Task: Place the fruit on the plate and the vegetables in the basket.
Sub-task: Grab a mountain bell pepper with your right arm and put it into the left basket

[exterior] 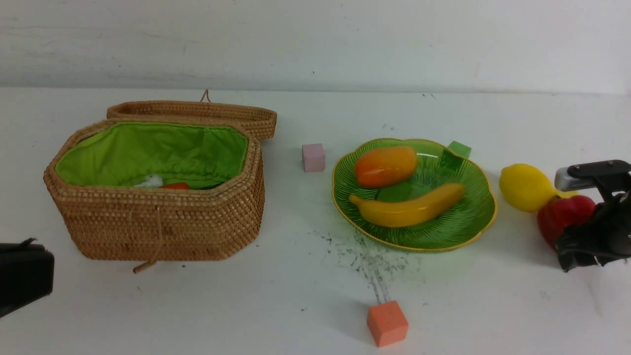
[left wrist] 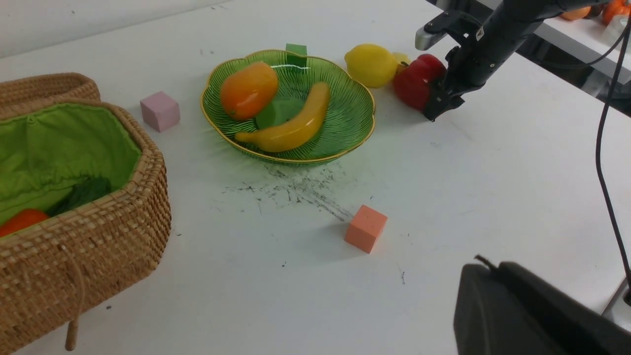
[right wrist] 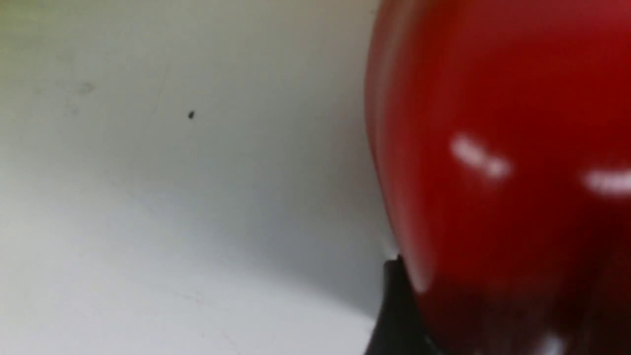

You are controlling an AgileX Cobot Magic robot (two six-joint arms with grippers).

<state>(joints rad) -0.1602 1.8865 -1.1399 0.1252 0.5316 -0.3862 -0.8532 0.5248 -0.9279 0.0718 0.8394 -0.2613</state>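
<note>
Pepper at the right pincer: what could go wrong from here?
1. The glossy, rounded pepper could squirt out of the right pincer when squeezed.
2. The lemon lies right beside it and may get knocked and roll.
3. The basket stands on the far left, past the plate; a drop on the way could land on it.

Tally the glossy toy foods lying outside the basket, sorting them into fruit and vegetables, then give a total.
Fruit: 3 (mango, banana, lemon)
Vegetables: 1 (red pepper)
Total: 4
</note>
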